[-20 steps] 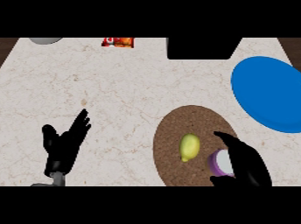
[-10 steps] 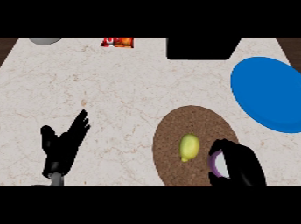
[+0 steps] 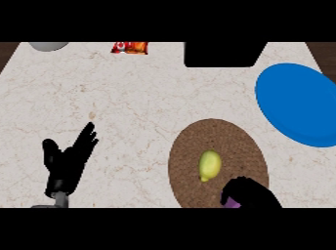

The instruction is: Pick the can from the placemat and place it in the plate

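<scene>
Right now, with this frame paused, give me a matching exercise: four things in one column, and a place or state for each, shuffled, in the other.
Things:
1. plate
2. yellow fruit
3. left hand
4. right hand

Places or states:
a. curled round the can
b. open, fingers up, at the left of the counter
c. lying on the brown placemat
d. blue, at the counter's right side

Pairs: 1-d, 2-c, 3-b, 4-a

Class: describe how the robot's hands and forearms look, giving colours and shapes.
Both hands are black. The left hand has slim fingers and a thumb, with a bit of grey forearm below its wrist. The right hand shows as a rounded black shape; its forearm is out of view. No cables or markings show.
</scene>
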